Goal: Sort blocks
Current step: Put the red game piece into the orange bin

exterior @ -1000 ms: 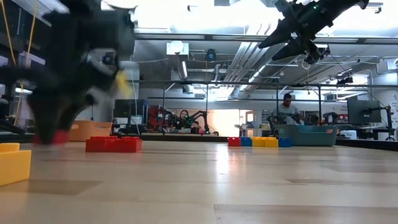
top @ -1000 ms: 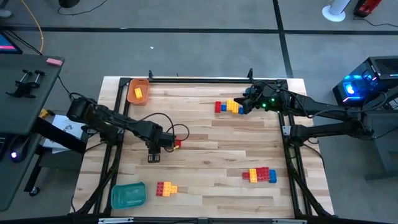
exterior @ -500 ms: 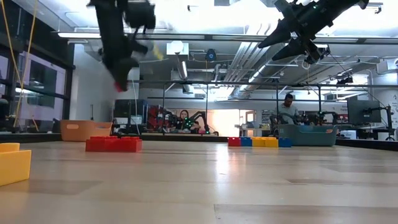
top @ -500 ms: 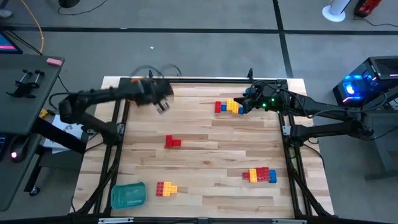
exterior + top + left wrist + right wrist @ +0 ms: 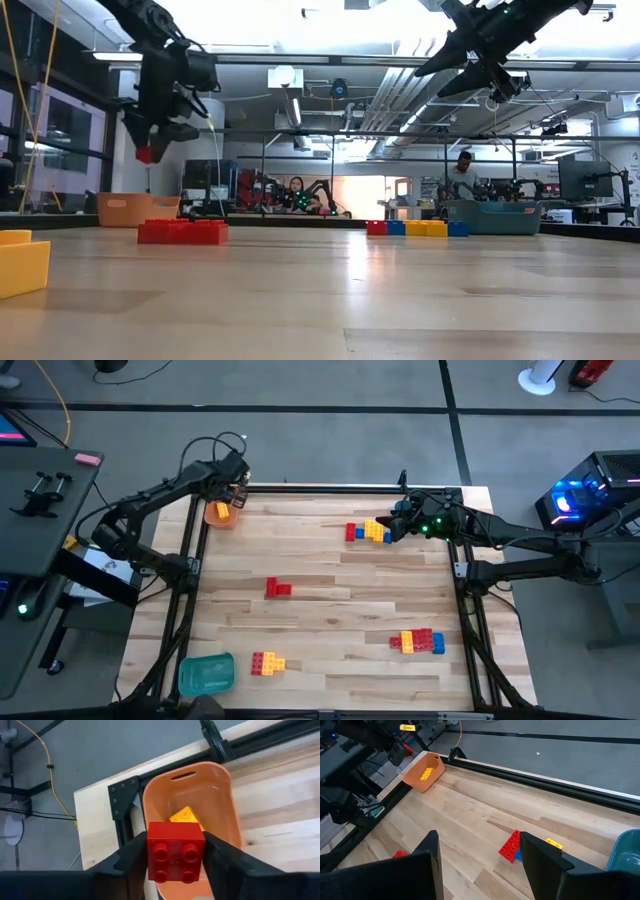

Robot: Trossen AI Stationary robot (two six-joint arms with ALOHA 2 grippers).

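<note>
My left gripper [image 5: 175,854] hangs over the orange tray [image 5: 220,795] at the table's far left corner, shut on a red four-stud block [image 5: 176,851]. A yellow block [image 5: 184,815] lies in that tray. My right gripper [image 5: 480,842] stands open in the air above a red, yellow and blue group of blocks [image 5: 368,532] at the far right, with nothing between its fingers. A red block [image 5: 277,588] lies mid-table. Two more mixed groups [image 5: 417,642] [image 5: 267,663] lie near the front edge. My left gripper pinches the red block by two opposite sides [image 5: 150,855] between its two fingers. The fingers slant down from the near side. The block is lifted clear, hanging above the orange tray's opening, its studs toward the wrist camera.
A teal tray [image 5: 206,674] sits at the near left corner. A black frame rail [image 5: 320,487] runs along the far edge, and black posts flank both sides. Bare wood lies between the block groups. People show in the room behind the table in the low view.
My left gripper has swung from mid-table up and toward the far left corner, rolling as it went, and carried a red block from beside the one left lying mid-table to above the orange tray. My right arm kept still.
</note>
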